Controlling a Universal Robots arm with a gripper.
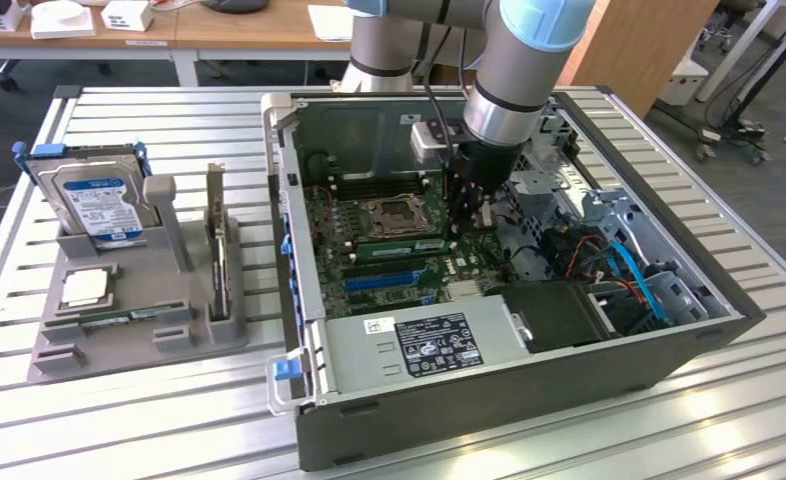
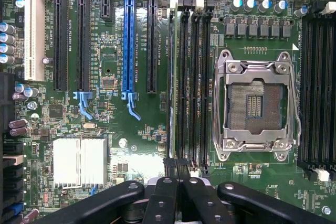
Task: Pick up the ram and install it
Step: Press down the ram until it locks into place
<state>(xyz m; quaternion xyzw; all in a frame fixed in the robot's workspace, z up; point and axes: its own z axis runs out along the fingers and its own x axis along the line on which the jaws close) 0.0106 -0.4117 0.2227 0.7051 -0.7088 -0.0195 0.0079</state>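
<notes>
While the arm reaches down into the open computer case [image 1: 500, 350], the gripper [image 1: 477, 200] hangs just above the motherboard [image 2: 131, 145] beside the empty CPU socket [image 2: 255, 106], its jaws drawn together with nothing between them. A ram [image 1: 407, 245] stick sits upright in a memory slot [image 2: 170, 87] next to that socket, on the side toward the blue expansion slot [image 2: 129, 45]. Outside the case, a grey holder [image 1: 133, 320] carries a hard drive [image 1: 100, 205] and an upright card [image 1: 216, 245].
</notes>
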